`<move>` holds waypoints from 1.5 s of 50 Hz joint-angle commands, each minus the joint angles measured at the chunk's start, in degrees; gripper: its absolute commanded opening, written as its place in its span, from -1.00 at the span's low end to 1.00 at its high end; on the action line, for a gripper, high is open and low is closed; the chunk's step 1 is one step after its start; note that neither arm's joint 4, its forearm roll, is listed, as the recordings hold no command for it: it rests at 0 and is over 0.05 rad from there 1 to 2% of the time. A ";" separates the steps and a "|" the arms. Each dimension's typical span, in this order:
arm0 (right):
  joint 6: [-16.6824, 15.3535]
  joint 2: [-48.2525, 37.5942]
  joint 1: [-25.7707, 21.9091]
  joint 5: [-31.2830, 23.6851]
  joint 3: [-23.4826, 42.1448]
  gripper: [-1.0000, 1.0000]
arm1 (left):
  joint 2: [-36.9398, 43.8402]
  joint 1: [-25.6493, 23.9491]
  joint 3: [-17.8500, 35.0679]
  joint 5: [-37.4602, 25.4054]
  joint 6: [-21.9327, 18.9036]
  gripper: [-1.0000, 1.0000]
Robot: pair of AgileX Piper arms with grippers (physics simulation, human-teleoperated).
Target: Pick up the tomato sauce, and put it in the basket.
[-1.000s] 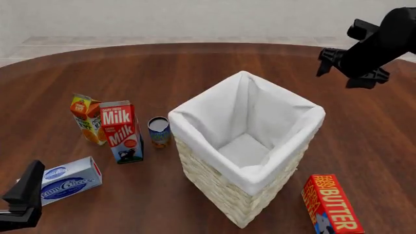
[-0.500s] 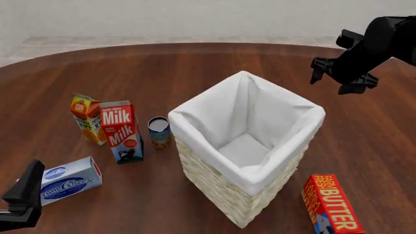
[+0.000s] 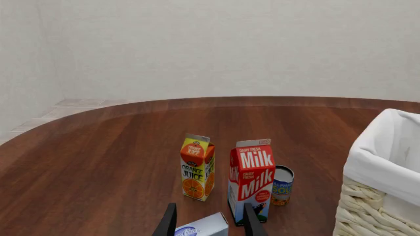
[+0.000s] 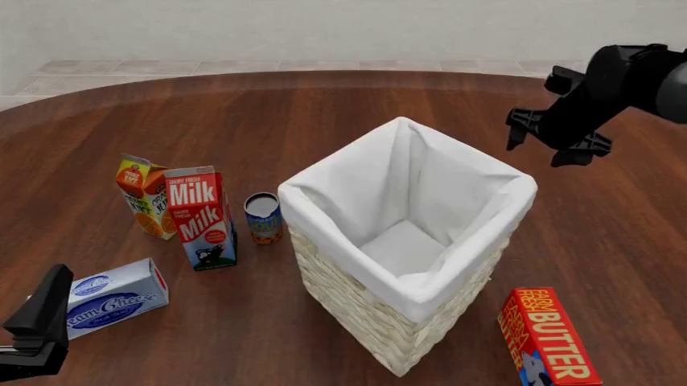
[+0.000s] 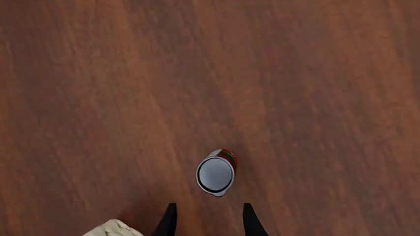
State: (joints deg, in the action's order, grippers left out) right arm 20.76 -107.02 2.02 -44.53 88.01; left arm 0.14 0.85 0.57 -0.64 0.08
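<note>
Our right pincer (image 4: 548, 143) hung released above the table's (image 4: 322, 112) far right part, beyond the basket (image 4: 413, 310), fingers parted around nothing. In the right wrist view the tomato sauce (image 5: 216, 173) stood upright on the bare table just ahead of the parted fingertips (image 5: 169, 219), silvery top toward the camera, a sliver of red and green label showing; no writing was readable. In the front view we could not find the can.

Our left pincer (image 4: 38, 326) sat low at the near left edge, released, beside a box reading "Cream Cheese" (image 4: 112, 297). Farther in stood a red carton marked "Milk" (image 4: 201, 217), a carton marked "Orange Juice" (image 3: 196, 168), and a blue-and-orange can (image 4: 262, 217) just beside the basket. A red box lettered "BUTTER" (image 4: 548, 338) lay near the right front edge.
</note>
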 commanded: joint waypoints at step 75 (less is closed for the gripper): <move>-0.36 -10.49 -0.25 3.27 2.78 1.00 | -0.07 -0.05 -0.04 0.12 -0.16 1.00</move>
State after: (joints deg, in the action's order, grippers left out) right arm 20.29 -116.67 1.74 -41.61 90.44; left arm 0.14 0.85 0.57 -0.64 0.08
